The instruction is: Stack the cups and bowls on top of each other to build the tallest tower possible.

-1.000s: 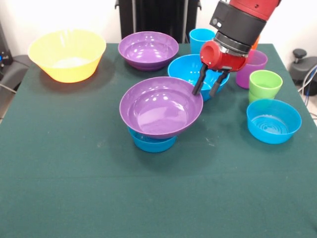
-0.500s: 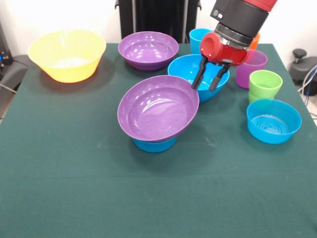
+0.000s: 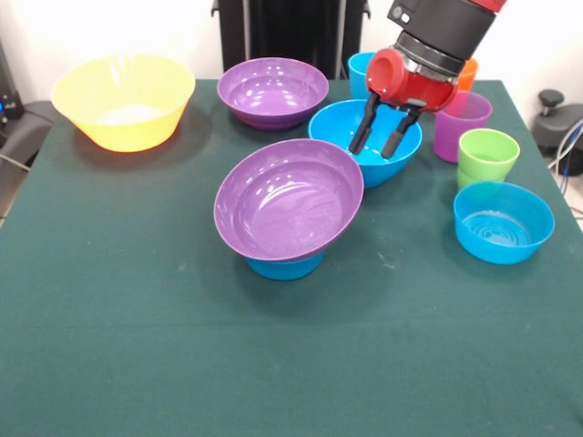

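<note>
The pincer has lifted away, fingers apart and empty, above the large blue bowl. Below and beside it, the wide purple bowl now tilts on the small blue bowl: a shaky tower.

You see a red-and-black arm — black ribbed cylindrical wrist with a silver ring, a rounded glossy red housing below it — ending in a gripper with two thin black fingers.
</note>
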{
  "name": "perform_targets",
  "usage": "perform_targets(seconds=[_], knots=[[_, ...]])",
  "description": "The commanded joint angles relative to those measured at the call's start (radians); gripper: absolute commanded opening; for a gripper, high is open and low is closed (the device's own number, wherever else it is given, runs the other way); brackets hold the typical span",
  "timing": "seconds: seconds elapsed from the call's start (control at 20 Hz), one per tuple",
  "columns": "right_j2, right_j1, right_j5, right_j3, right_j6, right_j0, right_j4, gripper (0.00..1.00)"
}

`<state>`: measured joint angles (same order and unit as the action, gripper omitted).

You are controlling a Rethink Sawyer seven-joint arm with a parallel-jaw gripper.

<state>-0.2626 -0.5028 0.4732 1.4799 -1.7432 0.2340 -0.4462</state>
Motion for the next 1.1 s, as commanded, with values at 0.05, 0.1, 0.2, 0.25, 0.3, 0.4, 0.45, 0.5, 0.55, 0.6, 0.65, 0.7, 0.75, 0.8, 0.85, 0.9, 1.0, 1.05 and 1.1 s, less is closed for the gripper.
perform_targets(seconds=[0.05, 0.1, 0.2, 0.25, 0.3, 0.4, 0.45, 0.5, 0.55, 0.6, 0.65, 0.7, 0.75, 0.8, 0.85, 0.9, 1.0, 1.05, 1.1], knots=[[0.095, 0.018, 0.085, 0.024, -0.063, -0.01, 0.029, 1.0], [0.095, 0.021, 0.083, 0.022, -0.064, -0.011, 0.028, 1.0], [0.094, 0.028, 0.076, 0.018, -0.065, -0.014, 0.025, 1.0], [0.094, 0.032, 0.073, 0.015, -0.066, -0.015, 0.024, 1.0], [0.094, 0.035, 0.068, 0.015, -0.066, -0.017, 0.022, 1.0], [0.092, 0.044, 0.058, 0.011, -0.069, -0.018, 0.018, 1.0], [0.09, 0.05, 0.055, 0.008, -0.069, -0.018, 0.016, 1.0], [0.089, 0.054, 0.05, 0.005, -0.071, -0.019, 0.014, 1.0], [0.088, 0.058, 0.046, 0.003, -0.072, -0.02, 0.012, 1.0], [0.087, 0.06, 0.043, 0.002, -0.072, -0.02, 0.01, 1.0], [0.087, 0.062, 0.042, 0.0, -0.071, -0.022, 0.009, 1.0], [0.085, 0.062, 0.044, -0.002, -0.071, -0.02, 0.008, 1.0], [0.084, 0.065, 0.044, -0.005, -0.071, -0.02, 0.007, 1.0], [0.081, 0.069, 0.041, -0.006, -0.073, -0.019, 0.005, 1.0], [0.079, 0.073, 0.038, -0.009, -0.075, -0.019, 0.003, 1.0], [0.075, 0.079, 0.033, -0.012, -0.077, -0.02, -0.001, 1.0], [0.071, 0.09, 0.02, -0.015, -0.081, -0.023, -0.006, 1.0], [0.071, 0.094, 0.016, -0.016, -0.08, -0.027, -0.007, 1.0], [0.072, 0.095, 0.013, -0.014, -0.076, -0.031, -0.01, 1.0]])
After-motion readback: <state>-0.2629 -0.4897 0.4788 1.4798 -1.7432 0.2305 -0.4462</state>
